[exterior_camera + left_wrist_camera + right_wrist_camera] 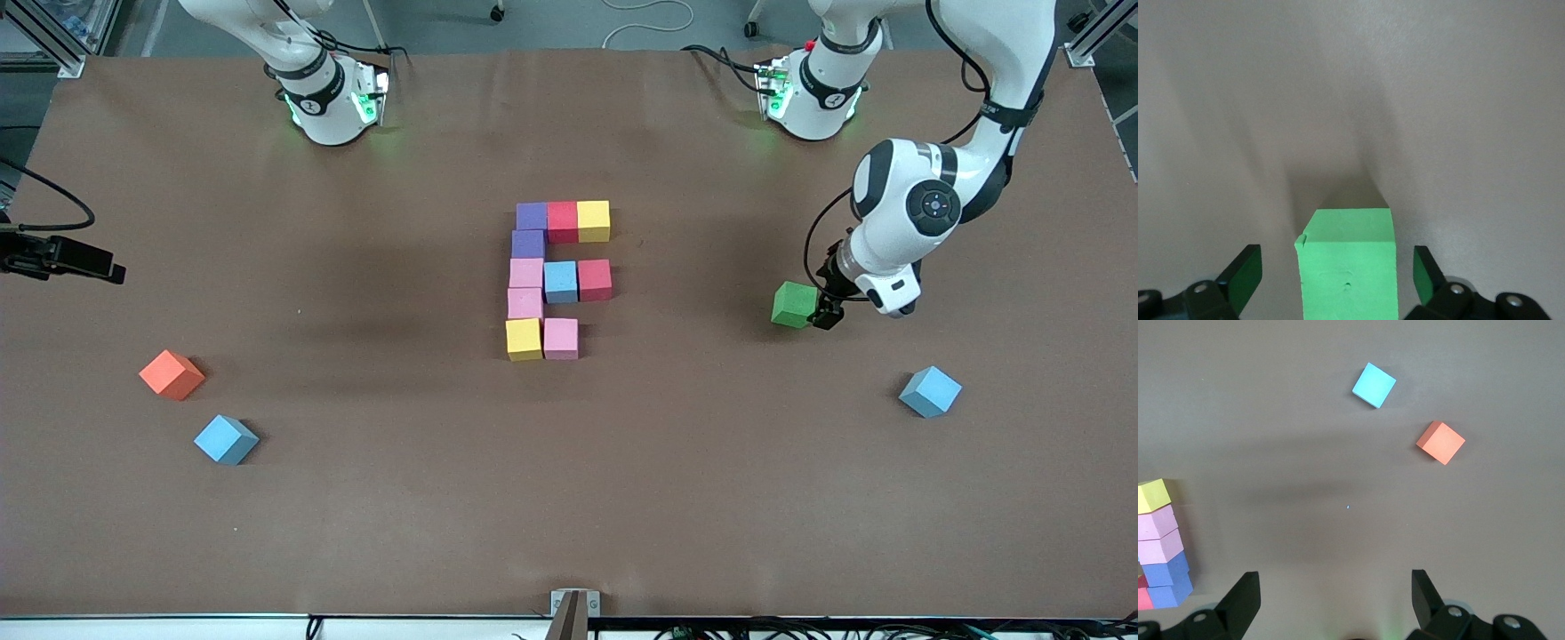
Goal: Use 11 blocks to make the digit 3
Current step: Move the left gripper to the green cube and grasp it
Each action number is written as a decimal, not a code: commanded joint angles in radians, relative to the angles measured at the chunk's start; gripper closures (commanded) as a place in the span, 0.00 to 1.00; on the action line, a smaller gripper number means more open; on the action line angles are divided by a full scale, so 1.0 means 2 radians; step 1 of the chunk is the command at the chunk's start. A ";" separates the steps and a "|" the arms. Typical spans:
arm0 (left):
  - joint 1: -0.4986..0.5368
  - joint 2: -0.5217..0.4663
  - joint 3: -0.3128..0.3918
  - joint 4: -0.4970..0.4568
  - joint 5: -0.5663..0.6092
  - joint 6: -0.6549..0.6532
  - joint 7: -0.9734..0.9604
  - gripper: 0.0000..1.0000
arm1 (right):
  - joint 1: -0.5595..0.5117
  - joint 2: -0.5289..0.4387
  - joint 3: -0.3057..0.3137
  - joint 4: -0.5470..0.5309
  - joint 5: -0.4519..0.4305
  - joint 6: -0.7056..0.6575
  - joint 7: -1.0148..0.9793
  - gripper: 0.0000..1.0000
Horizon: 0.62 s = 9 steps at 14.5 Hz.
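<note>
Several blocks (pixel 560 281) lie touching at the table's middle: a top bar of purple, red and yellow, a column of purple and two pink, a middle bar ending in light blue and red, and a yellow and a pink one nearest the front camera. The green block (pixel 794 304) (pixel 1347 267) sits apart, toward the left arm's end. My left gripper (pixel 807 308) (pixel 1337 270) is open above it, its fingers (pixel 1245 273) clear of both sides. My right gripper (pixel 1333 587) waits open and empty high over the table.
An orange cube (pixel 172 374) (pixel 1441 442) and a light blue cube (pixel 226 439) (pixel 1373 385) lie loose toward the right arm's end. Another light blue cube (pixel 930 391) lies nearer the front camera than the green block.
</note>
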 commanded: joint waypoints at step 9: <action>0.000 0.050 -0.005 0.011 0.008 0.043 -0.005 0.51 | -0.038 -0.084 0.049 -0.094 -0.021 0.035 -0.002 0.00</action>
